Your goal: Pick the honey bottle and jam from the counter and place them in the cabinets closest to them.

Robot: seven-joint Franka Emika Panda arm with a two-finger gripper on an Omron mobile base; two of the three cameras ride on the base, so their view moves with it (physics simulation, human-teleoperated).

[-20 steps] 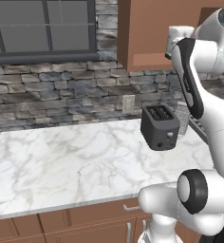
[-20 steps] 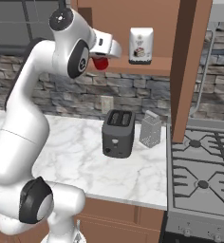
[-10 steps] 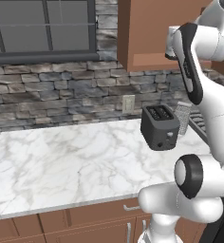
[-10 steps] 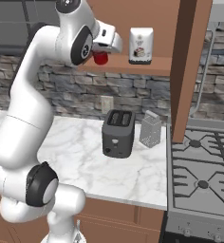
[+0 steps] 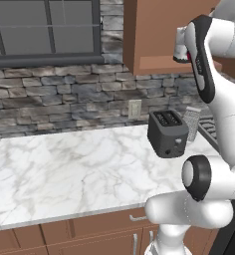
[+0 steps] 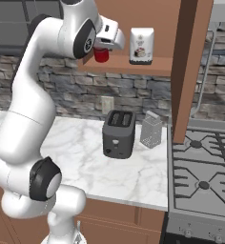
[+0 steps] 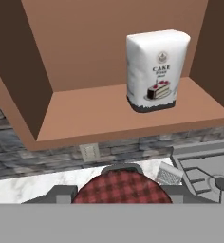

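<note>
Jam jar lifted to the open cabinet

The tool (image 6: 104,48), pinching the jam (image 6: 101,54), had risen from a second earlier to the cabinet shelf (image 7: 109,118). The hand view showed the jar's plaid lid and a cake-flour bag (image 7: 155,71); the base views showed the toaster (image 5: 167,132) on the counter (image 5: 64,169).

A home kitchen: marble counter (image 5: 64,169), toaster (image 6: 118,134), gas stove (image 6: 200,167), wooden cabinets (image 7: 109,114), stone backsplash (image 5: 50,99).

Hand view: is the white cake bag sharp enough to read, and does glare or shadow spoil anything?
Hand view: the white cake-mix bag is sharp, its label legible; no glare, flat even light on the brown wooden shelf. Right base view: the small red jam jar in the shut jaws is clear, lightly shaded under the arm.
</note>
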